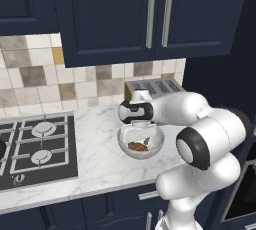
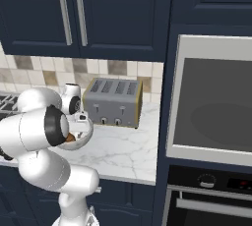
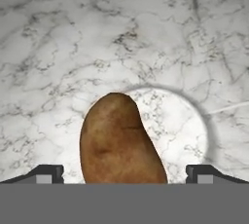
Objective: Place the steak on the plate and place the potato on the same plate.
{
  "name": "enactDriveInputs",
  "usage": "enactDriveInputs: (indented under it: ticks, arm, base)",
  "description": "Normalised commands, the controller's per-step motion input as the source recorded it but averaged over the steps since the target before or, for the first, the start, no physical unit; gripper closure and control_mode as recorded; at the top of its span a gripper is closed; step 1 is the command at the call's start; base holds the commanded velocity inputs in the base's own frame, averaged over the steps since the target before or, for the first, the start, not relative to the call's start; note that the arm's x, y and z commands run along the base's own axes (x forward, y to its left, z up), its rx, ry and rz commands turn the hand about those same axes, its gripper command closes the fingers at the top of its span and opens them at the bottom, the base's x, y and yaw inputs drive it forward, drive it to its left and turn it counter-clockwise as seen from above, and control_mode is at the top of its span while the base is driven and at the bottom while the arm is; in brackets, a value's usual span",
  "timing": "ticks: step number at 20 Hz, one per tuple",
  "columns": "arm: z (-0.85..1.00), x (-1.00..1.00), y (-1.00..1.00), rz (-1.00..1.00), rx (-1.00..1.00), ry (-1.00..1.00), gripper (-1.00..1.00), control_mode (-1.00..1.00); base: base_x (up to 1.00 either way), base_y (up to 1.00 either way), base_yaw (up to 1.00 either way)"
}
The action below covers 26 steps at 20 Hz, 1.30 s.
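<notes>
The white arm is seen folded forward over the marble counter (image 1: 100,139), its wrist bent so that the hand points straight down into a clear glass bowl (image 1: 141,144) standing on the counter just in front of the toaster (image 1: 152,89). The gripper (image 1: 138,141) is lowered inside the bowl's rim, directly above the potato (image 1: 137,147), which lies on the bowl's bottom as a brown-orange lump. In the hand view the potato (image 3: 119,140) is seen between the two dark finger tips (image 3: 46,173), which stand wide apart on either side of it without touching it; the jaws are spread well beyond the potato's width and nothing is held. The round base of the bowl (image 3: 185,121) is seen as a pale circle beneath and beside the potato, with marble showing through the glass. In the right base view the bowl (image 2: 81,139) is partly hidden behind the arm's elbow, a sliver of the potato (image 2: 71,137) showing at its edge. A gas hob (image 1: 35,146) is set into the counter well to the left of the bowl.
</notes>
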Motion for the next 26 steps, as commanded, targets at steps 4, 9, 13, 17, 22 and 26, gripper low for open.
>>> enactDriveInputs:
  ticks: [4,9,13,17,22,26]
  arm:
    - [-0.05,-0.06,0.05,0.00,0.00,0.00,-1.00,-1.00]
    - [0.00,-0.26,0.00,0.00,0.00,0.00,-1.00,-1.00]
    - [0.00,-0.29,0.00,0.00,0.00,0.00,-1.00,-1.00]
    - [-0.12,-0.01,0.00,0.00,0.00,-0.08,-1.00,-1.00]
    - [-0.20,0.13,0.00,0.00,0.00,-0.11,-1.00,-1.00]
    - [-0.26,0.31,0.00,0.01,0.00,-0.13,-1.00,-1.00]
  base:
    - [0.00,0.00,0.00]
    - [0.00,0.00,0.00]
    - [0.00,0.00,0.00]
    - [0.00,0.00,0.00]
    - [0.00,0.00,0.00]
    - [0.00,0.00,0.00]
